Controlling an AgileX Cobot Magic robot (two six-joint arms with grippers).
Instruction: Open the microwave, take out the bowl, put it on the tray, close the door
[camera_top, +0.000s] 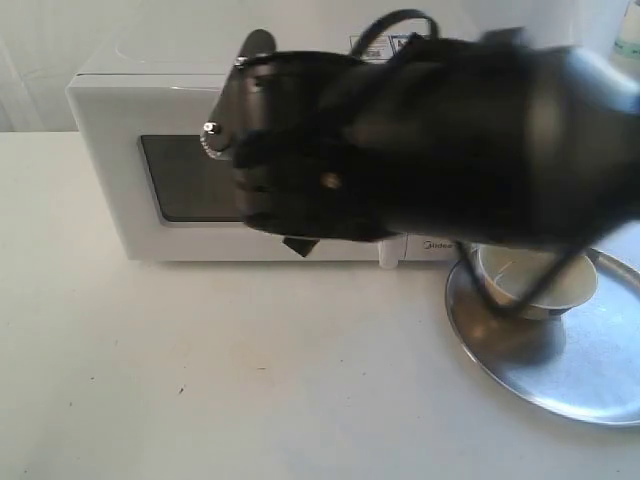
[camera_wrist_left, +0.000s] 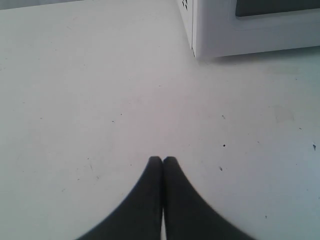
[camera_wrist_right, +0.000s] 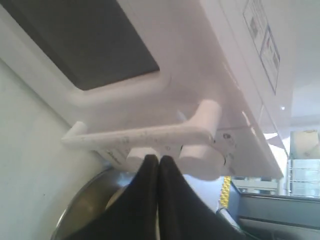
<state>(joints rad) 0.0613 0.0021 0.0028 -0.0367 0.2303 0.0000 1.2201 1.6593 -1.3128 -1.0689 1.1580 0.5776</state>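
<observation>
The white microwave stands at the back of the table, and its door with the dark window lies flush with the front. My right arm reaches across in front of it and hides the handle and dials there. In the right wrist view my right gripper is shut and empty, its tips just short of the white bar handle and the two round dials. The cream bowl sits on the silver tray at the right. My left gripper is shut and empty above bare table.
The microwave's lower corner shows in the left wrist view, well away from the left gripper. The tray's rim lies well beyond and below the right gripper. White tabletop stretches in front of the microwave.
</observation>
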